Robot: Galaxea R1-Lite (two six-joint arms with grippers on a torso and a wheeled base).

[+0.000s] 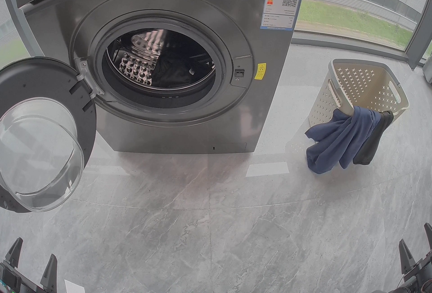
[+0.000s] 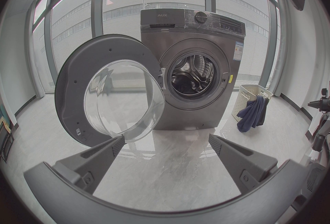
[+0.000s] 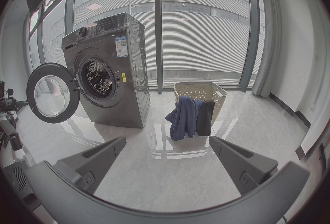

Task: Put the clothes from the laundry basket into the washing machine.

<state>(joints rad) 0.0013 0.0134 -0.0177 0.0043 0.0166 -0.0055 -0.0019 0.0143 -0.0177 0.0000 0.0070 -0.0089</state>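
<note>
**Status: Both Grippers Empty, Clothes on the Basket Rim**

1. Surface and room. I stand on a grey, glossy tiled floor (image 1: 202, 226). Tall windows (image 3: 202, 28) close the room behind the machine and basket.

2. Hands. My left gripper (image 2: 166, 138) and right gripper (image 3: 167, 138) are both well above the floor. Their fingers are spread wide and hold nothing.

3. Task items. The washing machine (image 1: 270, 82) stands ahead of my left gripper, its round opening facing me. Its door (image 1: 40, 136) is swung fully out to that hand's outer side. The laundry basket (image 1: 360, 82) stands on the floor ahead of my right gripper, just beside the machine, with its mouth upward and a broad side toward that hand.

4. Orientation. A blue garment (image 1: 339, 136) and a dark garment (image 1: 373, 141) are draped side by side over the rim nearest me. Their long axes run down the basket wall toward the floor.

5. Limits of view. A dark shape (image 1: 173, 69) lies inside the drum; I cannot tell what it is. The basket wall hides its lower interior.
</note>
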